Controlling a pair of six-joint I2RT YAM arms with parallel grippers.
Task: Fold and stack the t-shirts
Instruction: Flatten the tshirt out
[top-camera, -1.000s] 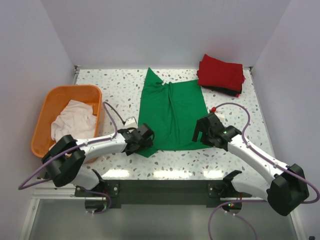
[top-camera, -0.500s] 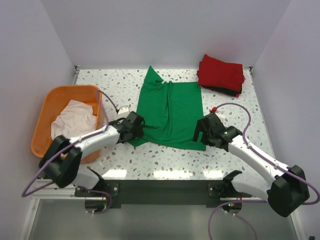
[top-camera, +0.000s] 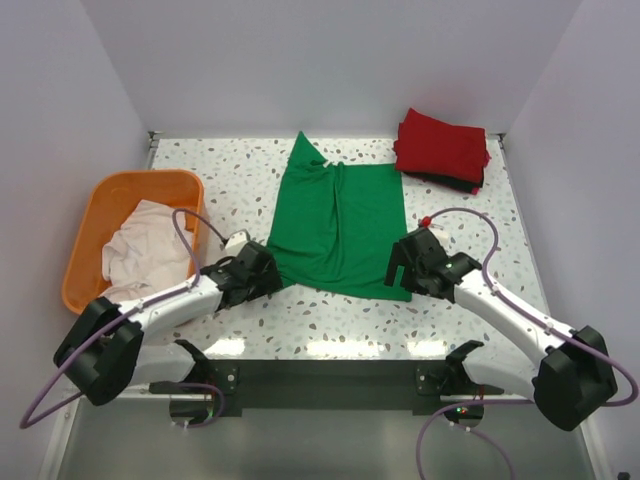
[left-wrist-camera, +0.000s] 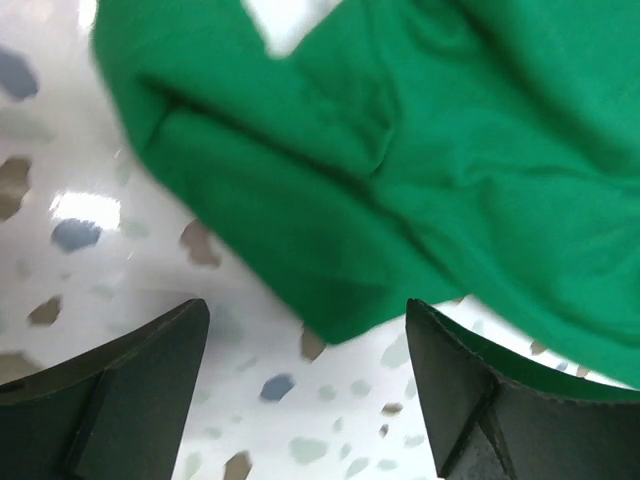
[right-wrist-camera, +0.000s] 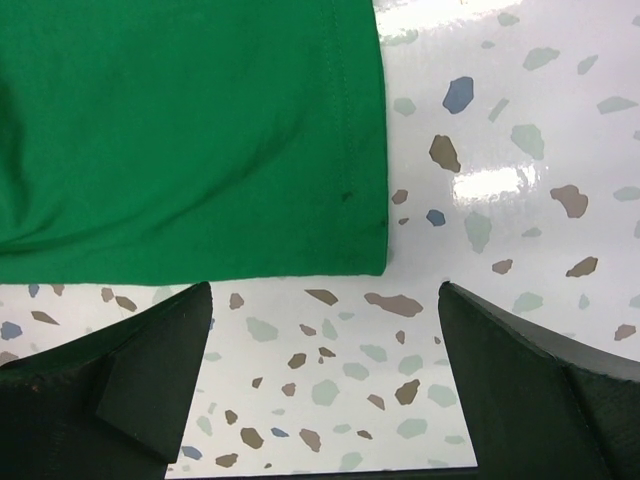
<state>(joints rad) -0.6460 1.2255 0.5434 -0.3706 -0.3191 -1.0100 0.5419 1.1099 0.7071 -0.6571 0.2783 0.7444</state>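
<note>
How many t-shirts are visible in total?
4: green t-shirt spread mid-table; red t-shirt folded on the black t-shirt, far right corner; off-white t-shirt inside the orange basket. Others may lie hidden underneath.

No legible text, label, brand or number on anything

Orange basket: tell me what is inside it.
Inside the orange basket lies one crumpled off-white t-shirt, bunched toward its right side. Anything beneath the cloth is covered, so I cannot tell whether something else lies there.
</note>
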